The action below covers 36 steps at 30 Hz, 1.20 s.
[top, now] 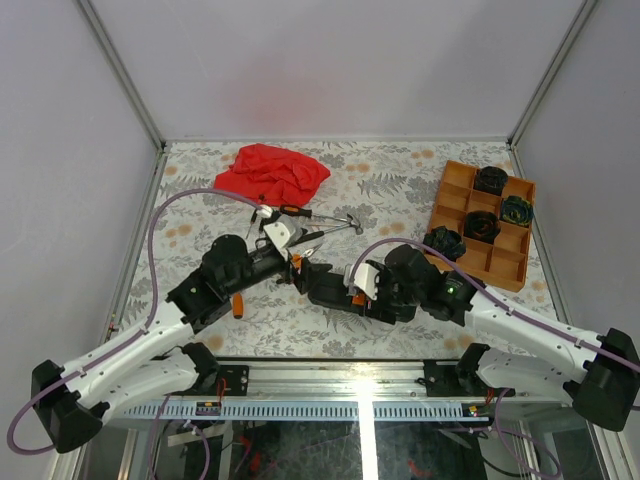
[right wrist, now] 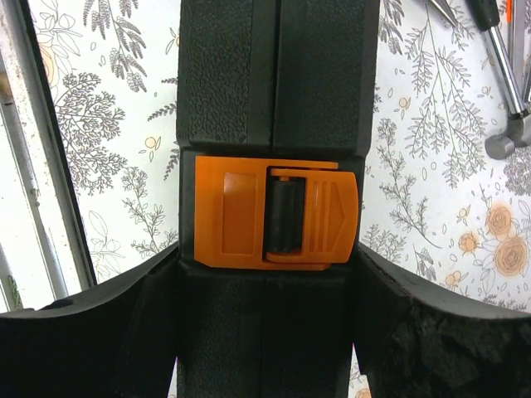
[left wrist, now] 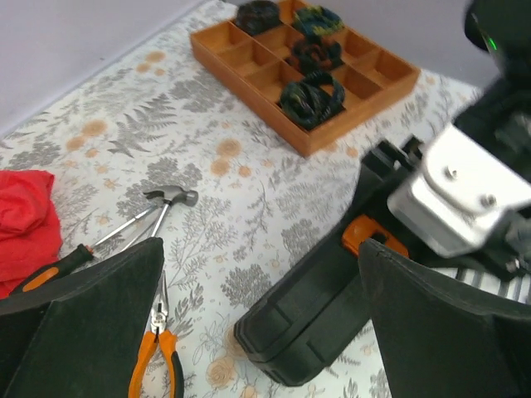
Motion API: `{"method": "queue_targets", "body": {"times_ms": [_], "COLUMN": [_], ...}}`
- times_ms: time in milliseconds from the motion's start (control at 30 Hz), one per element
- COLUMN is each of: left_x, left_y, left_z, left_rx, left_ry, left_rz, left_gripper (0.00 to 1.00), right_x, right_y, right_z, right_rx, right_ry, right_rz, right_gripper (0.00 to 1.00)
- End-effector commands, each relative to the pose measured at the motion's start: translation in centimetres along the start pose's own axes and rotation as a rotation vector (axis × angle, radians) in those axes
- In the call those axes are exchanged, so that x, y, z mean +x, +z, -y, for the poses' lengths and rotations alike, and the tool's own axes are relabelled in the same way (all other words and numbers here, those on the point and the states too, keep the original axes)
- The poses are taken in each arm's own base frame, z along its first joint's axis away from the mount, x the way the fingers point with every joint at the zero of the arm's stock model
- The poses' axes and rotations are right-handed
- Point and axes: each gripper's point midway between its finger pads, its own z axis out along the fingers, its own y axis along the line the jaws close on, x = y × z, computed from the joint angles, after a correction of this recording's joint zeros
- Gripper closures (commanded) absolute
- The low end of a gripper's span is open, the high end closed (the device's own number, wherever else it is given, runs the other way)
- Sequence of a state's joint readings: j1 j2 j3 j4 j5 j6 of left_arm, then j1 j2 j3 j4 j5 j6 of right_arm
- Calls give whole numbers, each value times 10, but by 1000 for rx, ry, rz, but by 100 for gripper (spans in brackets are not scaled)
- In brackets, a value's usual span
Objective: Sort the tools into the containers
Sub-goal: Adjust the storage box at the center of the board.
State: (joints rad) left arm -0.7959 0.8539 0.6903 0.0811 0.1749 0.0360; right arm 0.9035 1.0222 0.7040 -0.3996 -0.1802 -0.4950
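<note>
The black ribbed plastic tool case [top: 330,290] lies closed on the floral-patterned surface [top: 400,180], just ahead of my two bases and between my arms. My right end effector [right wrist: 267,265] sits astride it, one finger against each long side, grasping it across its narrow width as far as the wrist view shows. The orange latch [right wrist: 274,215] is centred just ahead of those fingers. The case's long axis runs straight away from that wrist and across the surface toward my left arm.

My left end effector [left wrist: 261,257] is released, its fingers spread wide with nothing between them. It hangs beside the case's left end. The loose tools are on its side:
- the orange-handled pliers [left wrist: 158,348] just beneath its outer finger
- the black-handled steel hammer [left wrist: 170,196] a little beyond
- the orange-and-black-handled screwdriver [left wrist: 58,272] beside the hammer, toward the red cloth [top: 272,172]

The hammer and screwdriver shafts converge near the hammer's head, slanting across my left wrist's view.

The orange tray with square compartments [top: 505,275] stands far right, well apart from these tools.

My left arm is clearly nearer to the tools, but I judge the latch has to come undone first, while my right keeps the case steady
</note>
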Motion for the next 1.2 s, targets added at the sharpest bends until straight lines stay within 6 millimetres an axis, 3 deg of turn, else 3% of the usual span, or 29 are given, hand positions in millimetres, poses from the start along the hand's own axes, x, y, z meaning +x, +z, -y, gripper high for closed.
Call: {"method": "queue_targets", "body": {"times_ms": [0, 267, 667, 967, 1167], "left_x": [15, 63, 113, 131, 141], "left_y": [-5, -22, -9, -2, -10], "left_z": [20, 65, 56, 52, 54], "left_rx": [164, 542, 547, 521, 524], "left_ry": [177, 348, 379, 389, 396], "left_rz": [-62, -221, -369, -368, -352], "left_gripper": [0, 0, 0, 1, 4], "right_x": [-26, -25, -36, -42, -44], "right_y": [-6, -2, -2, -2, -3], "right_z": [-1, 0, -3, -7, -8], "right_rx": [-77, -85, -96, -114, -114], "right_ry": [-81, -135, -123, -113, -108], "right_rz": [96, 111, 172, 207, 219], "right_gripper": [99, 97, 96, 95, 94]}}
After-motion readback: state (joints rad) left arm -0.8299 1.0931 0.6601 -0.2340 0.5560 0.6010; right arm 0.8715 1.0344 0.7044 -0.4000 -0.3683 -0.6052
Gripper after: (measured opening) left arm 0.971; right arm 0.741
